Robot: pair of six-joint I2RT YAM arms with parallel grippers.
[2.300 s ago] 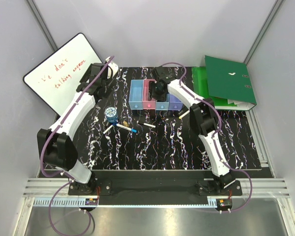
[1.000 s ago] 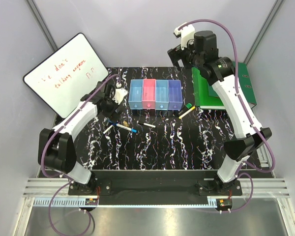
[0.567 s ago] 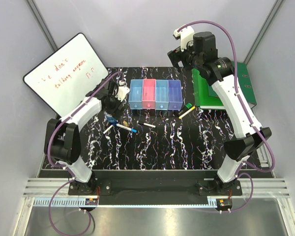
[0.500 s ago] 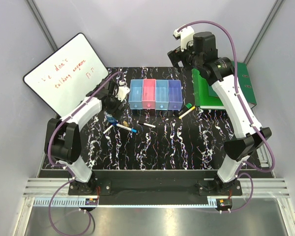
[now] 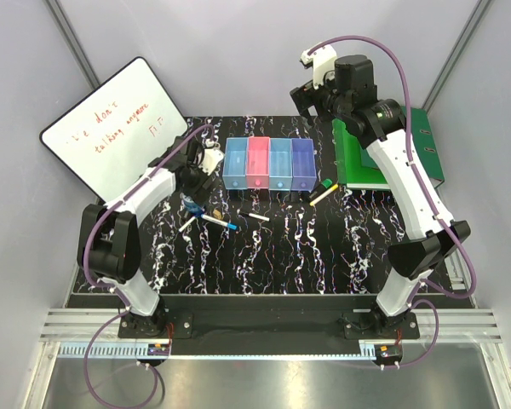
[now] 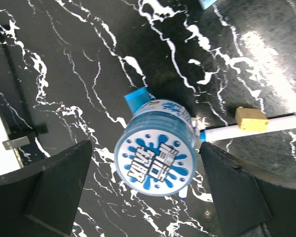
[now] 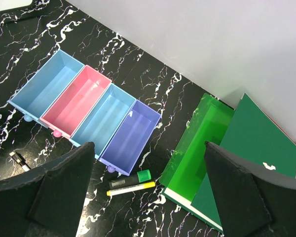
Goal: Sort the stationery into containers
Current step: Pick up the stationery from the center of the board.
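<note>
Left gripper (image 6: pixel 146 190): spread wide, empty, poised above round blue tape-like roll (image 6: pixel 155 155). Roll on end, printed face up, on black marbled tabletop (image 5: pixel 324 247), left of four joined plastic bins (image 7: pixel 102 118). Slim white blue-capped marker (image 5: pixel 217 221) just beside roll, cap toward right-near. Right gripper (image 7: pixel 145 197): wide, empty, high over bins. Yellow-green highlighter (image 7: pixel 130 188) near purple bin, roughly crosswise to it.
</note>
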